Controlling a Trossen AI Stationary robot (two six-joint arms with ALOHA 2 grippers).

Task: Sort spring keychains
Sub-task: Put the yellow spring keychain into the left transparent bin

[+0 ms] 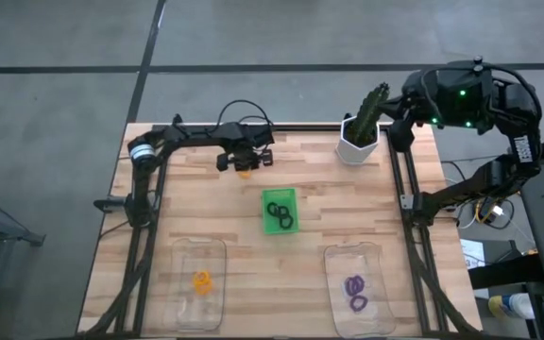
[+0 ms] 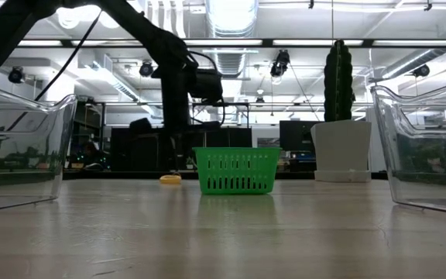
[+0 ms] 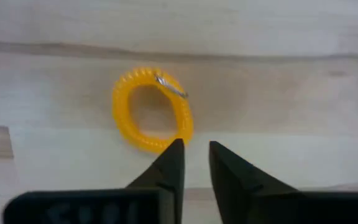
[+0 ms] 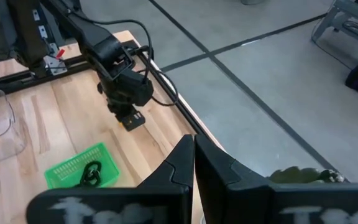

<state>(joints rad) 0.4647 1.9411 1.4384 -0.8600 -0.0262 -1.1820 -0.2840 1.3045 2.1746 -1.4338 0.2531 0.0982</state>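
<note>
Keychain, orange (image 3: 152, 118), lies flat on bench (image 1: 329, 203) near far edge, apart from tray (image 1: 280, 210). Loop slightly oval; metal clip at rim. Left pincer (image 3: 196, 149) hovers just above, tips narrow, gripping nothing; one fingertip (image 3: 176, 149) over loop's near rim, hole off to one side. Judgement: pincer must spread and shift toward loop so one finger drops inside hole. Left arm nearer by far. Right pincer (image 4: 194, 155) pressed closed, parked off bench beside cactus pot (image 1: 357, 146).

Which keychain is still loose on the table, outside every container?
The orange keychain beneath the left gripper; the others lie in the green tray or clear bins.
</note>
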